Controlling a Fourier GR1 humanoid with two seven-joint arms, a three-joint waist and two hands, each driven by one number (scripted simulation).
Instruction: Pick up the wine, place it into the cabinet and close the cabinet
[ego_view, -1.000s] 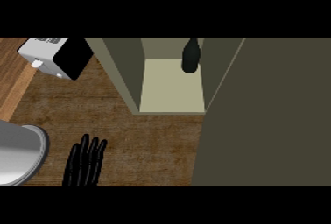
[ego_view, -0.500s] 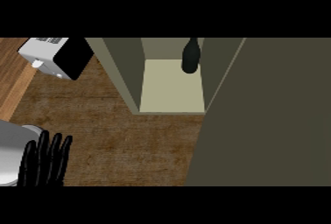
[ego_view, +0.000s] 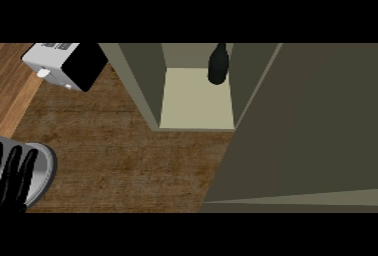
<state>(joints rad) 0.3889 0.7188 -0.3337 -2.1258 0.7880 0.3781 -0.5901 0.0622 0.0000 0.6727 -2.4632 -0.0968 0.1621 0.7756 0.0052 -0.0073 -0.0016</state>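
A wooden surface (ego_view: 125, 150) is seen from steeply above. At the top centre an open cabinet (ego_view: 196, 107) is shown, its pale floor enclosed by olive-grey walls at left and right. The wine bottle (ego_view: 218, 62) is found inside this cabinet, towards the back right of the compartment and close to the right wall. It appears as a dark, slim shape with its neck towards the top edge of the view. No label or writing can be made out on it. In front of the bottle and to its left, the pale cabinet floor lies open as far as the front edge.

The cabinet door (ego_view: 310, 125) is seen swung open and fills the right side of the view as a broad olive-grey panel reaching down to the lower edge.

At the upper left a white appliance (ego_view: 52, 60) with a black face is set at an angle on the surface. A small label with dark marks is carried on its top, but the marks are too small to be read. A paler strip of wood (ego_view: 18, 110) runs along the left edge below it.

In the lower left corner the left robot hand (ego_view: 15, 182) is shown over a grey round dish (ego_view: 46, 162), fingers held straight and pointing upward, with nothing grasped. A wide stretch of bare wood lies between the dish and the cabinet front. The right robot hand is outside the view.
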